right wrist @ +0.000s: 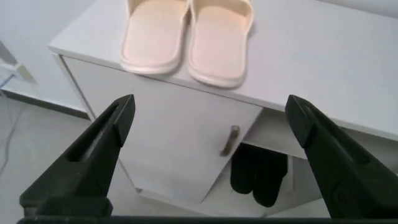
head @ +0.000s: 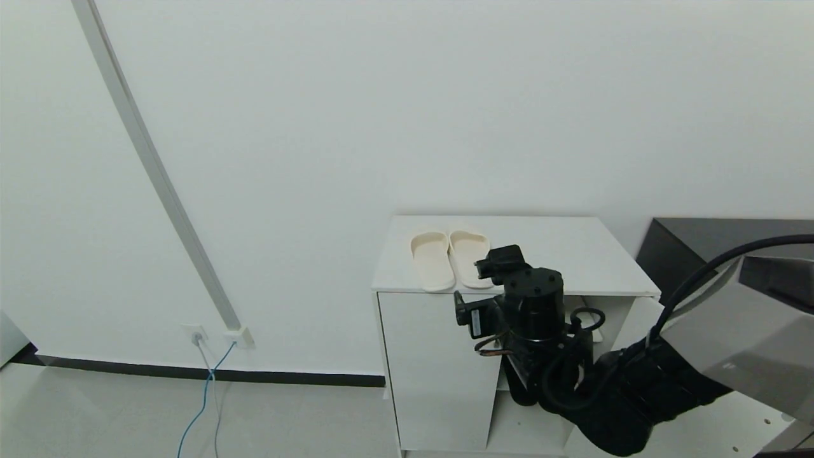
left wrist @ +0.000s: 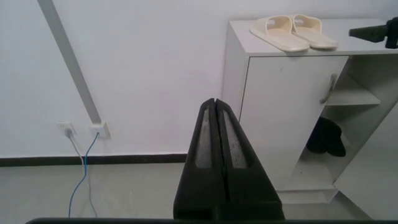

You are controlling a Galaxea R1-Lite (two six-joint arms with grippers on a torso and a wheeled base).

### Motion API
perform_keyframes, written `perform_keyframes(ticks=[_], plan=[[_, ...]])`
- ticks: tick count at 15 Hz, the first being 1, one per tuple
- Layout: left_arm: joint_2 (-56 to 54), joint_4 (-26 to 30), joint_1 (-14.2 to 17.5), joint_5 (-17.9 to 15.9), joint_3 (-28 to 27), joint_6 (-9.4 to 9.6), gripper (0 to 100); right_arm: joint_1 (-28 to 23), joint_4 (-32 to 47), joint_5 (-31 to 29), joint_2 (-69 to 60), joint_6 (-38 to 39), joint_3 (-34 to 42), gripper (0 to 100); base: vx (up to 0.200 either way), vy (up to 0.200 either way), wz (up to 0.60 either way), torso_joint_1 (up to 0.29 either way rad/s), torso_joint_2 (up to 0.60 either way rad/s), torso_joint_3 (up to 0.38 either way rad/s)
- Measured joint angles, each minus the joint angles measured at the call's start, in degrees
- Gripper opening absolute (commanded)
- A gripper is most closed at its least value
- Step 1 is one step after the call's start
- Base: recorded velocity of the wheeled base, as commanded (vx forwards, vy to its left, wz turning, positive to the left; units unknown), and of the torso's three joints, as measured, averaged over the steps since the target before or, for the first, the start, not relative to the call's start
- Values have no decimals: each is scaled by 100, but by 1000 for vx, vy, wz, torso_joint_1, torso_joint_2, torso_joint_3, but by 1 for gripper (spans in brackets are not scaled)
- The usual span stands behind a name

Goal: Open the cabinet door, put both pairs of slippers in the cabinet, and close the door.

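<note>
1. The cream slippers [head: 450,257] lie side by side on top of the cabinet [head: 559,254], at its front edge.
2. The black slippers [right wrist: 258,174] sit inside the cabinet, below its shelf [left wrist: 357,96].
3. The right gripper [right wrist: 210,106] hangs just before the cabinet's front, with its jaws wide apart.
4. The left gripper [left wrist: 215,109] is well off to the cabinet's side, its fingers pressed together on nothing.

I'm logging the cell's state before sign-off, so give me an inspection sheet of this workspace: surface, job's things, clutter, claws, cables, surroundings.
Surface: white cabinet top, holding one pair.
Job's things: cream slippers side by side on the top; black slippers inside, below the upper shelf; left door shut, right side open.
Clutter: nothing seen.
Claws: right claw open, in front of the cream slippers; left claw shut, empty, left of the cabinet.
Cables: blue cable running from the wall sockets to the floor.
Surroundings: white wall, slanted grey strip, dark furniture at right.
</note>
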Motion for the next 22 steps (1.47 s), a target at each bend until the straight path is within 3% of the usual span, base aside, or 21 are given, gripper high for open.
perform_keyframes(ticks=[3, 6, 19, 22], plan=[[0, -2, 4, -2, 0, 0, 0, 13, 1777, 274, -69, 636, -874, 100, 0, 0, 0, 0, 0, 0], [0, 0, 0, -5, 0, -5, 0, 37, 3009, 885, -284, 1473, -1397, 100, 0, 0, 0, 0, 0, 0], [0, 1, -2, -10, -1, -6, 0, 127, 2480, 945, 20, 1534, -1386, 100, 185, 0, 0, 2, 0, 1], [0, 0, -2, -7, -1, -16, 0, 110, 2191, 918, 282, 1395, -1420, 100, 0, 0, 0, 0, 0, 0]])
